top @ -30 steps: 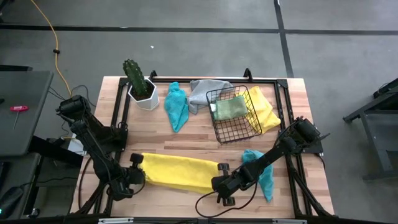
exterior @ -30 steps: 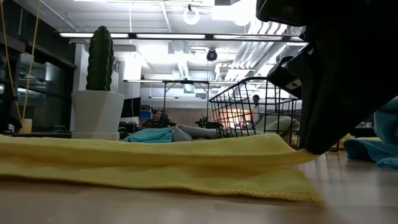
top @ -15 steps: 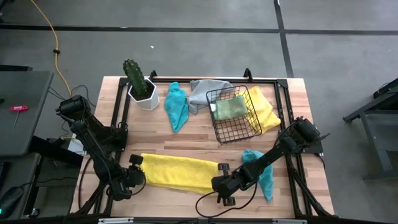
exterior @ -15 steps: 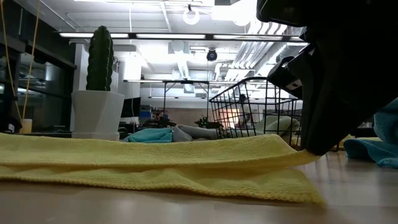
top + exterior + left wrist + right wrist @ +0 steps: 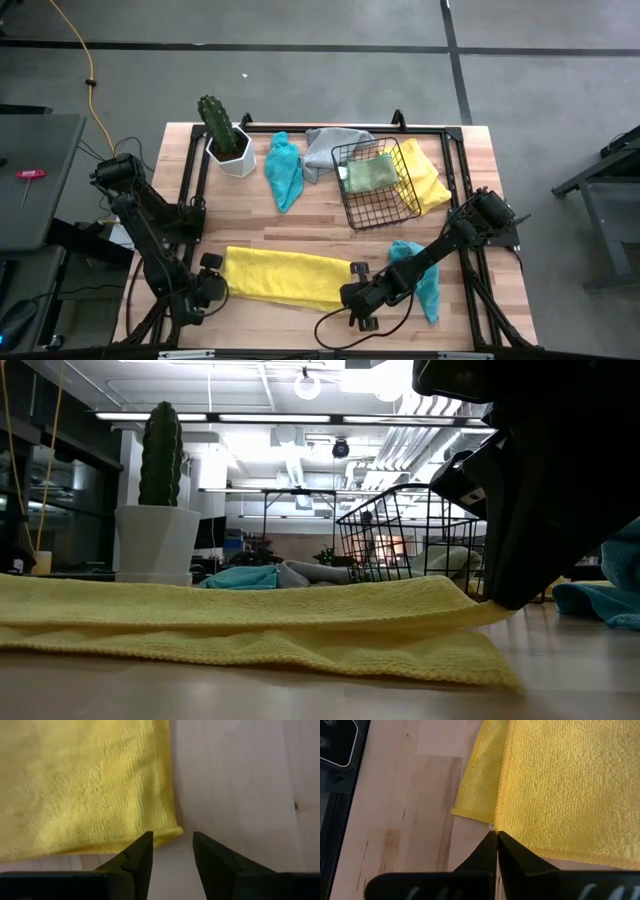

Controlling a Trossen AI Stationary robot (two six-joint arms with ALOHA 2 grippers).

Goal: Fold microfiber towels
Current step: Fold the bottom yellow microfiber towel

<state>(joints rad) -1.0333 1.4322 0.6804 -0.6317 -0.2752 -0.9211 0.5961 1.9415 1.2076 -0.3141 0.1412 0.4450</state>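
Releasing cleanly matters: the folded yellow microfiber towel (image 5: 283, 276) lies along the table's near edge, the left gripper (image 5: 172, 851) parted just off its corner, the right gripper (image 5: 497, 838) pinching the opposite end.

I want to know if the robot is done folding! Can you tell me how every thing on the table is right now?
Front yellow towel: folded into a long strip, flat.
Left gripper: open, off the towel's corner.
Right gripper: shut at the towel's edge.
Teal towel: crumpled.
Grey towel: crumpled.
Wire basket: upright, holding a green towel.
Cactus: upright.
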